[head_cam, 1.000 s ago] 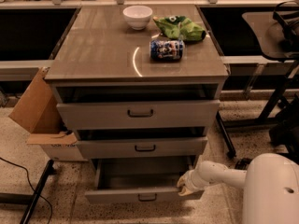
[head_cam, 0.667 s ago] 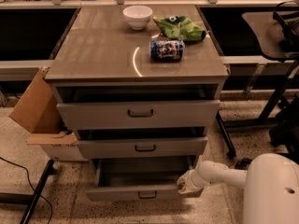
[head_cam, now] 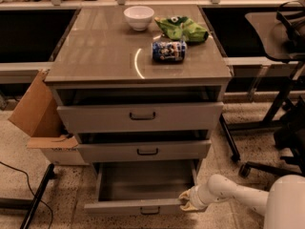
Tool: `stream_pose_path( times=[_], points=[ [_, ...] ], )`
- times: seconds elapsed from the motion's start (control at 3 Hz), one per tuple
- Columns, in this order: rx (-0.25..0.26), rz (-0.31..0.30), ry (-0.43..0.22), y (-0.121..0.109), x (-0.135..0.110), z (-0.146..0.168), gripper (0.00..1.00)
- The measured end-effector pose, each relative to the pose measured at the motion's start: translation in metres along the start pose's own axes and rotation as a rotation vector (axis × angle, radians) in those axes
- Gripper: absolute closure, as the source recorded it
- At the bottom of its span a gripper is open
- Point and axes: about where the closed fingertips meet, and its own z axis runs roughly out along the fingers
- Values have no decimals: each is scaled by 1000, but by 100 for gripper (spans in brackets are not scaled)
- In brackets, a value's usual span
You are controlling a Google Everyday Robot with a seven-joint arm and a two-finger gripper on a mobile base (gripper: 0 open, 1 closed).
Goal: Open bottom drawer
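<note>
At the left a cardboard box (head_cam: 34,112) leans against the cabinet (head_cam: 105,51), whose top carries a white bowl (head_cam: 138,17), a can (head_cam: 169,51) on its side and a green bag (head_cam: 183,28). Below, the top drawer (head_cam: 140,117) and middle drawer (head_cam: 143,151) each stand slightly out. The bottom drawer (head_cam: 145,187) sits lowest, near the floor, drawn well out, so its empty inside shows from above and its front is forward of the other two. Its black handle (head_cam: 149,210) at the centre is free. The gripper (head_cam: 187,203) is at the right end of that front, low and touching or just beside the corner, with the white arm (head_cam: 233,197) reaching in from the right. Whether the gripper is clamped or released cannot be told here. The task looks to be in its last step, the opening nearly or wholly done. The next move, I judge, calls for either a short further straight pull along the runners or a clean retreat to the right without nudging the front back in. A chair base (head_cam: 257,168) stands further right.
</note>
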Motion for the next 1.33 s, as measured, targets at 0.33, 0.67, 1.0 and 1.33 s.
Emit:
stream_pose_path(
  times=[0.33, 0.67, 1.0, 1.33],
  points=[
    [0, 0, 0, 0, 0, 0, 61],
    [-3, 0, -3, 1, -1, 2, 37],
    [-6, 1, -5, 3, -2, 4, 14],
    [-9, 1, -7, 4, -3, 5, 0]
  ],
)
